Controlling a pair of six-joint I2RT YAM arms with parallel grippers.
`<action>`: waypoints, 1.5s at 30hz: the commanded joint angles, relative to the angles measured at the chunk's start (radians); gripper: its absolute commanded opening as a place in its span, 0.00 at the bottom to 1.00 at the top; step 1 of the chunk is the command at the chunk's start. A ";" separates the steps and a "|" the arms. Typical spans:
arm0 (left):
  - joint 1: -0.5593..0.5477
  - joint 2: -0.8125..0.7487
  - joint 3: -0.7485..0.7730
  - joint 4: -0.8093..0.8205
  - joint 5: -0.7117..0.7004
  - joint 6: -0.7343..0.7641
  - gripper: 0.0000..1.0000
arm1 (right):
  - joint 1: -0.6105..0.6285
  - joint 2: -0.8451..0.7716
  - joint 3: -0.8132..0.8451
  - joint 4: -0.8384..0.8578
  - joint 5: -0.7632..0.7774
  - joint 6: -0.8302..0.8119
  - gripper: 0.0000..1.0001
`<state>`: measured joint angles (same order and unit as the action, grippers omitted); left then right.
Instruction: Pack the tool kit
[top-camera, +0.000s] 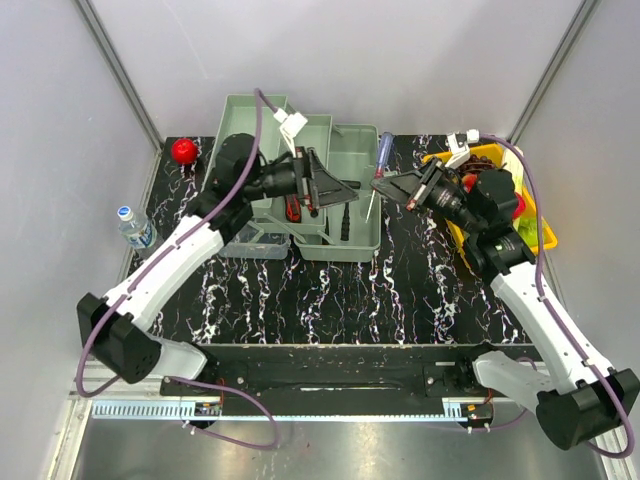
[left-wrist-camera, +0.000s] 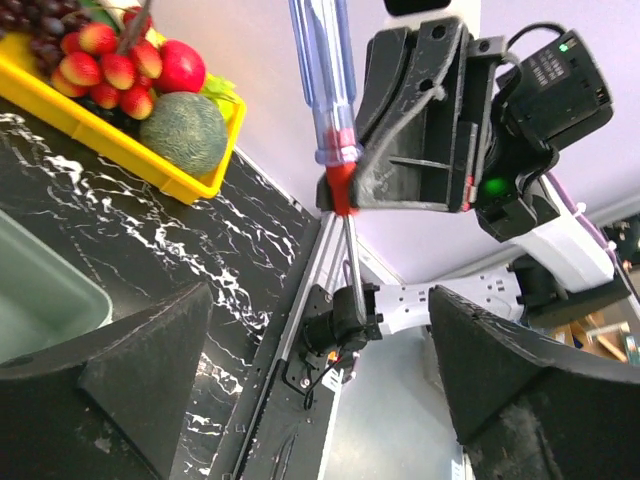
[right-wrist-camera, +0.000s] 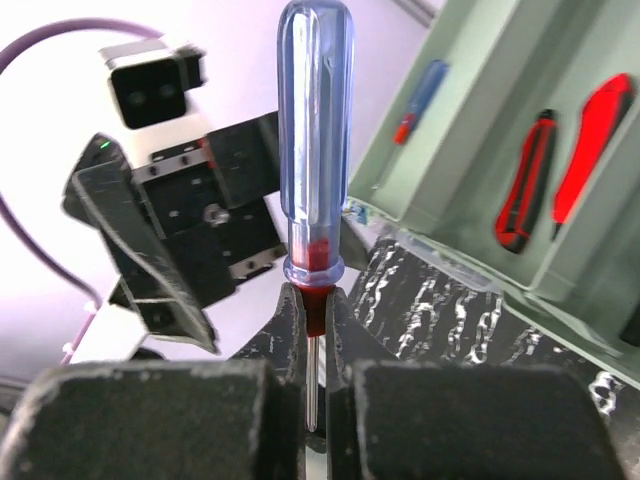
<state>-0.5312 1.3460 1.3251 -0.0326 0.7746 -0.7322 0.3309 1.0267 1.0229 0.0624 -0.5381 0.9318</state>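
The pale green toolbox (top-camera: 345, 150) stands open at the back middle of the table, its trays folded out. My right gripper (top-camera: 380, 184) is shut on a blue-handled screwdriver (top-camera: 385, 150), gripping its red collar (right-wrist-camera: 316, 300), handle upward, just right of the toolbox. My left gripper (top-camera: 335, 188) is open and empty above the toolbox trays, its jaws facing the screwdriver (left-wrist-camera: 322, 80) with a gap between. In the right wrist view a tray (right-wrist-camera: 480, 150) holds a small blue screwdriver (right-wrist-camera: 420, 95) and two red-and-black tools (right-wrist-camera: 528, 195).
A yellow tray (top-camera: 545, 238) of fruit sits at the back right behind my right arm; it also shows in the left wrist view (left-wrist-camera: 100, 142). A red ball (top-camera: 183, 150) lies at the back left, a water bottle (top-camera: 133, 225) at the left edge, a clear box (top-camera: 258, 240) by the toolbox.
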 joint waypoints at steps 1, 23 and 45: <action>-0.036 0.074 0.097 0.091 0.055 0.032 0.89 | 0.060 0.016 0.060 0.154 -0.002 0.067 0.00; -0.089 0.058 0.152 -0.150 -0.066 0.241 0.00 | 0.088 0.113 0.114 0.180 0.012 0.062 0.37; 0.275 0.228 0.428 -0.783 -0.802 0.530 0.00 | 0.086 -0.013 0.031 -0.254 0.351 -0.160 0.99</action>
<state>-0.2935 1.5017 1.6794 -0.7853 0.0662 -0.2714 0.4133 1.0149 1.0607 -0.1551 -0.2279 0.7975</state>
